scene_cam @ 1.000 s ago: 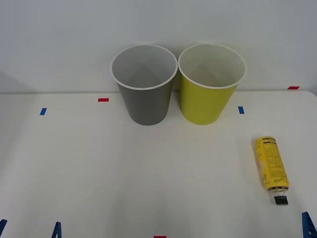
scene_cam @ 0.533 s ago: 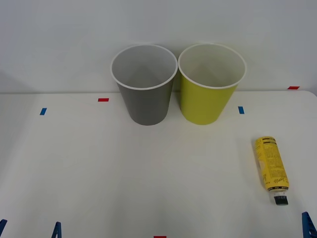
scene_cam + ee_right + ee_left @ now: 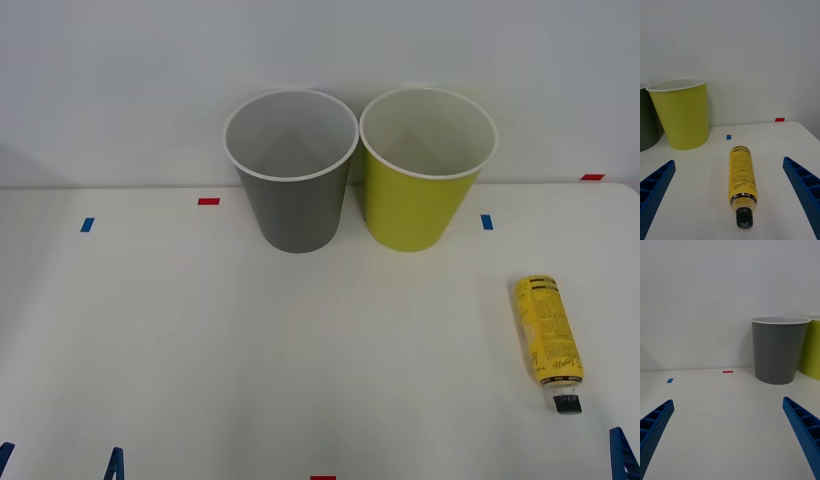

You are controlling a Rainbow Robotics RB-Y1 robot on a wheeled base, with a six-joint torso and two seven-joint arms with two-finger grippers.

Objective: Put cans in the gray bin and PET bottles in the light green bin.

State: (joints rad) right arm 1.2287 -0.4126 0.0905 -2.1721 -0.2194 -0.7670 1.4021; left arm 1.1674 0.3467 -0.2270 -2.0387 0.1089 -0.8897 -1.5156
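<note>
The gray bin (image 3: 293, 190) stands upright at the back of the white table, touching the light green bin (image 3: 425, 180) on its right. Both look hollow inside. A PET bottle (image 3: 548, 332) with a yellow label lies on its side at the right, its dark cap toward me. My right gripper (image 3: 729, 161) hovers open just before the bottle (image 3: 742, 176), a finger on either side. My left gripper (image 3: 728, 401) is open and raised at the table's near left, facing the gray bin (image 3: 777, 350). Cans are out of view.
Small red and blue tape marks (image 3: 208, 201) dot the white table (image 3: 300, 350). A plain pale wall rises right behind the bins. Wide bare tabletop lies between the grippers and the bins.
</note>
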